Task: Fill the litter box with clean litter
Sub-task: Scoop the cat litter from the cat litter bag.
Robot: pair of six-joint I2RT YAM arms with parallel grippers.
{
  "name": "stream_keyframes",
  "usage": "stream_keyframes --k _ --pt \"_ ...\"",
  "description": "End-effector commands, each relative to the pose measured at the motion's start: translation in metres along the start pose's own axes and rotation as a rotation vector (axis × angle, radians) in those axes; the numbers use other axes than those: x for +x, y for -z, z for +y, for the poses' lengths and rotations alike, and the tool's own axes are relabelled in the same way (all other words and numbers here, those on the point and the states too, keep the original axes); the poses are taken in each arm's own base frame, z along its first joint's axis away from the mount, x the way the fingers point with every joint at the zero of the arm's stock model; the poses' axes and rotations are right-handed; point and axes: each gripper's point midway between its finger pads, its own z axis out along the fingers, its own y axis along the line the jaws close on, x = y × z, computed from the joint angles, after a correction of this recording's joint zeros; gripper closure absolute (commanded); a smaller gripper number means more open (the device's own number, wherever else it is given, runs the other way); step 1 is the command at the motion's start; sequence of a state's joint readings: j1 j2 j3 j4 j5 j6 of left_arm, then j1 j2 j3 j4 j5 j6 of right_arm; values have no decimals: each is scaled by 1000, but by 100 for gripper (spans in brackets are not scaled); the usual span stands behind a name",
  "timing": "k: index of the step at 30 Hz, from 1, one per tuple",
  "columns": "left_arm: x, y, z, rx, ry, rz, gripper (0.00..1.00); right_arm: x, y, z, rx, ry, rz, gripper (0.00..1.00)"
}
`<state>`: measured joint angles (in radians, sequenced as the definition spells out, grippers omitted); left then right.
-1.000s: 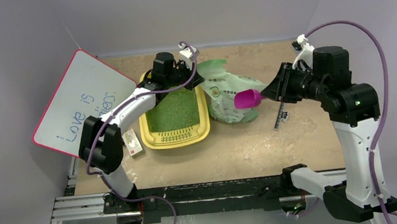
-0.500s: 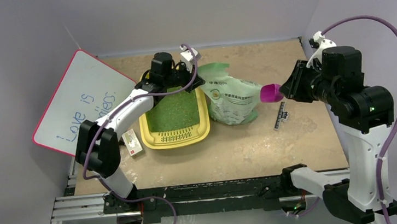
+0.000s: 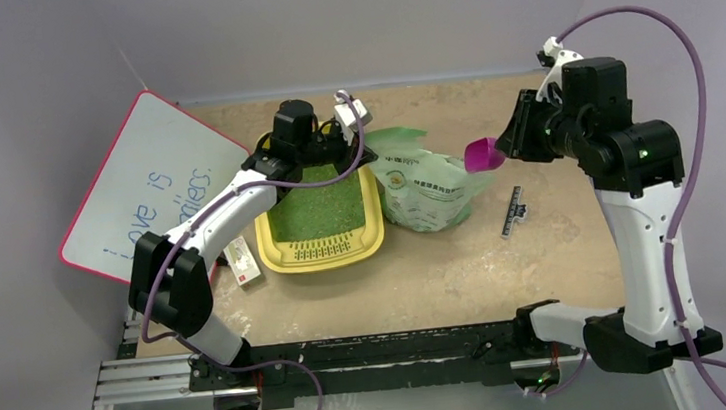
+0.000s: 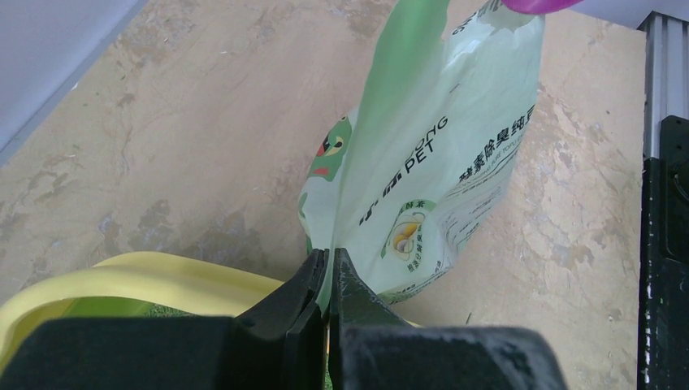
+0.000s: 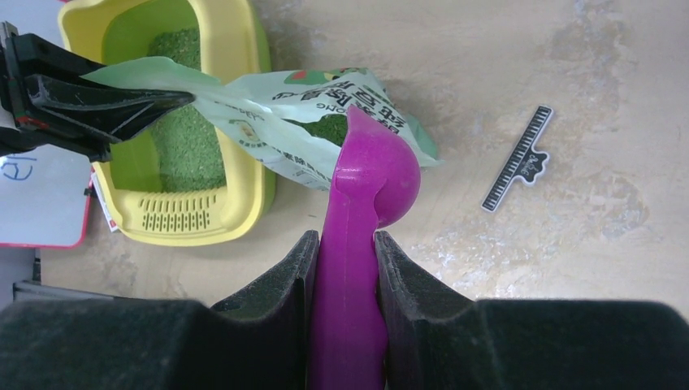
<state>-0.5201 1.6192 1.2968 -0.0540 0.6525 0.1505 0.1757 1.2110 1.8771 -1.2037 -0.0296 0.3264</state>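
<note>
Scooping goes best if the left gripper [image 4: 329, 262], pinched shut on a flap of the pale green crinkled printed bag [image 3: 428, 194], holds the mouth stretched while the right gripper [image 5: 345, 244], clamped on the purple plastic scoop [image 5: 370, 183], dips its bowl in level. The yellow rectangular plastic litter box [image 5: 187, 234] beside the bag holds fine green litter granules [image 3: 319, 207]. Half a second ago the scoop hung clear of the bag's right end; now it is at the opening.

I count one litter box [image 3: 321, 253], one pale green bag [image 3: 428, 194], one purple scoop [image 3: 481, 154], one whiteboard [image 3: 151, 185], one black ruler [image 3: 512, 212], one small white carton [image 3: 243, 260]. My grippers: two, left gripper [image 4: 329, 264], right gripper [image 5: 345, 260].
</note>
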Motion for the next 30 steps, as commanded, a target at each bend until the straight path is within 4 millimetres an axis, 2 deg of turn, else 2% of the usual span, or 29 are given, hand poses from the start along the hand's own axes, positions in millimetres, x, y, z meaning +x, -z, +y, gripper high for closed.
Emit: stream_keyframes --k 1,4,11,17,30 --pt "-25 10 -7 18 -79 -61 100 -5 -9 9 -58 36 -18 100" --pt "-26 10 -8 20 -81 -63 100 0 -17 11 -76 39 6 100" --pt "-26 10 -6 13 -80 -64 100 7 -18 17 -116 54 44 100" --pt "-26 8 -7 19 -73 -67 100 24 -34 25 -171 51 129 100" --pt "-23 3 -14 43 -67 -60 100 36 -59 29 -207 27 176 100"
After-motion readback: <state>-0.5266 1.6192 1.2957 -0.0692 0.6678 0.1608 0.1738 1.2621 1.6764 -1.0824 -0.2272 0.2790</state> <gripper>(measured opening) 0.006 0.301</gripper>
